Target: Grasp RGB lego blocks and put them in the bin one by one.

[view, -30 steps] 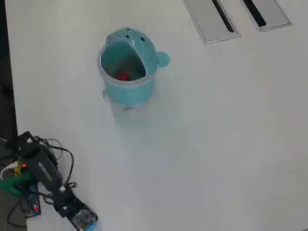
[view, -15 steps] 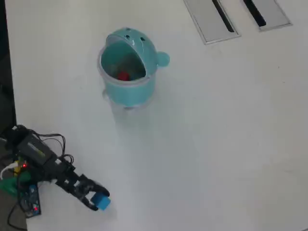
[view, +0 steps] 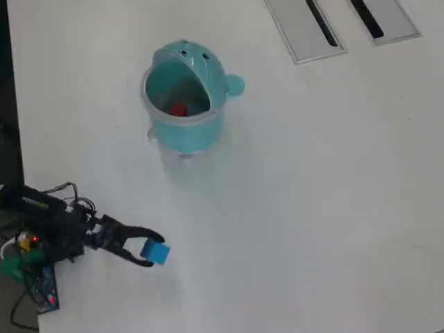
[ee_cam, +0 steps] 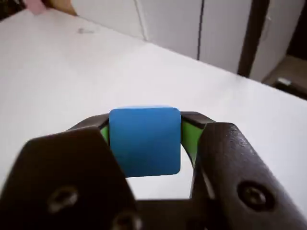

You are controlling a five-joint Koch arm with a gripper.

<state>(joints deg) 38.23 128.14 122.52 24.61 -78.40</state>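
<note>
A blue lego block point(ee_cam: 145, 141) sits squeezed between my gripper's point(ee_cam: 144, 132) green-padded jaws in the wrist view, so the gripper is shut on it. From overhead the gripper point(view: 151, 252) hangs over the table's lower left with the blue block point(view: 155, 252) at its tip, well below and left of the bin point(view: 187, 132). The teal bin stands upright at the upper middle, its mouth open upward. A red block point(view: 177, 109) lies inside it. No yellow-green block shows.
The arm's base with wires and a lit board point(view: 35, 260) sits at the table's left edge. Two grey slotted panels point(view: 305, 28) lie at the top right. White table point(view: 312, 208) spreads right of the bin.
The arm has swung up and to the right from the bottom left corner, carrying the blue block toward the table's middle. The bin and red block have not moved.
</note>
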